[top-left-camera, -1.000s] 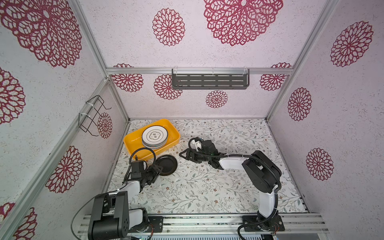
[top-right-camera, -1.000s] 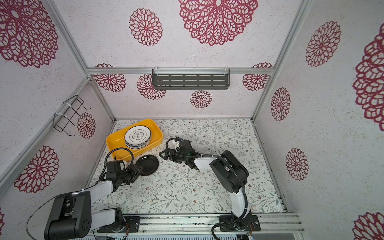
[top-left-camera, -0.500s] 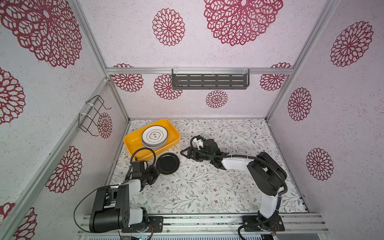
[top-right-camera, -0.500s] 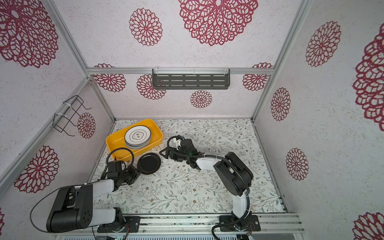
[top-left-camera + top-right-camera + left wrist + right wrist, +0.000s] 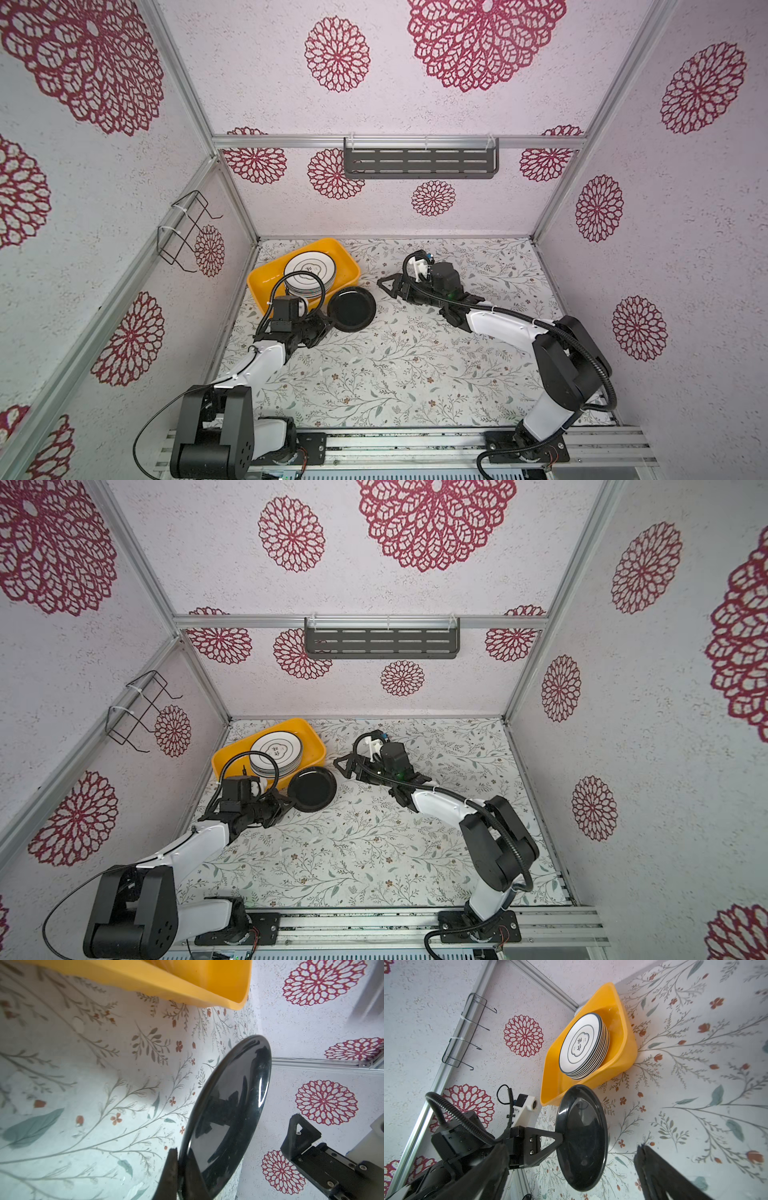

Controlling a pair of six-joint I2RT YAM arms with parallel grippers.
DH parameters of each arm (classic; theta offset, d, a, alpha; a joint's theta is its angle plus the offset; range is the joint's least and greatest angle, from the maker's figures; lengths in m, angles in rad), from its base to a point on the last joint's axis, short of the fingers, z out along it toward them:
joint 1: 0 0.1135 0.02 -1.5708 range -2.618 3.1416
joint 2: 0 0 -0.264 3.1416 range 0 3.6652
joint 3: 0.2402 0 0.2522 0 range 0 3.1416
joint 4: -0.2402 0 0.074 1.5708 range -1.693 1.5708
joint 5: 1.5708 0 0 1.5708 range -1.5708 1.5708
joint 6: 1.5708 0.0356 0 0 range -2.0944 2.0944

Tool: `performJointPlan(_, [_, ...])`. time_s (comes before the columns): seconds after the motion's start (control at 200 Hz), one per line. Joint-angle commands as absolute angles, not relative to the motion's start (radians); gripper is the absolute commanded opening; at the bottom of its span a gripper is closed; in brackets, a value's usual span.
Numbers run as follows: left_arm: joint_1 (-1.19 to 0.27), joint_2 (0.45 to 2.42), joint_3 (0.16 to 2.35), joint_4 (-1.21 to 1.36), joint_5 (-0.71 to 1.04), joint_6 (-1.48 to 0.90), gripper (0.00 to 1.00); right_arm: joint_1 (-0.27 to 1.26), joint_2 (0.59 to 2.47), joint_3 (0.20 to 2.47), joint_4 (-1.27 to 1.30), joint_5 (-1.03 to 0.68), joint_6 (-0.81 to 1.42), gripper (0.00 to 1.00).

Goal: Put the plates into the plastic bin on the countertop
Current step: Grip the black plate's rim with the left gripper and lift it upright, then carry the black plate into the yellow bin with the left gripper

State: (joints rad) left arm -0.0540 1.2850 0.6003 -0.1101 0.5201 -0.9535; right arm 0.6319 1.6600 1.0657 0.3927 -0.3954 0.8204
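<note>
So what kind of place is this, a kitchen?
Probably a staged test booth mimicking a kitchen, not a real one: papered walls in aluminium framing, two robot arms on a rail, and stacked plates in a yellow bin on a printed countertop.

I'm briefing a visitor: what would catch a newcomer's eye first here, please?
The yellow plastic bin sits in the far left corner, holding a stack of white plates. In front of it, the left gripper grips a glossy black plate by its rim, while the right gripper stands open nearby.
</note>
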Motion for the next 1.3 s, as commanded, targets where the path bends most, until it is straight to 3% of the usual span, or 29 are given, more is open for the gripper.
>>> performJointPlan(0.0, [-0.078, 1.293, 0.687, -0.167, 0.535, -0.921, 0.0, 0.613, 1.584, 1.066, 0.345, -0.355, 0.746, 0.99])
performJointPlan(0.761, [-0.15, 1.58, 1.12, -0.337, 0.44, -0.81, 0.0, 0.544, 1.387, 1.035, 0.166, -0.203, 0.614, 0.99])
performJointPlan(1.291, [0.052, 1.716, 1.226, -0.347, 0.443, -0.791, 0.0, 0.534, 1.363, 1.002, 0.159, -0.181, 0.616, 0.99])
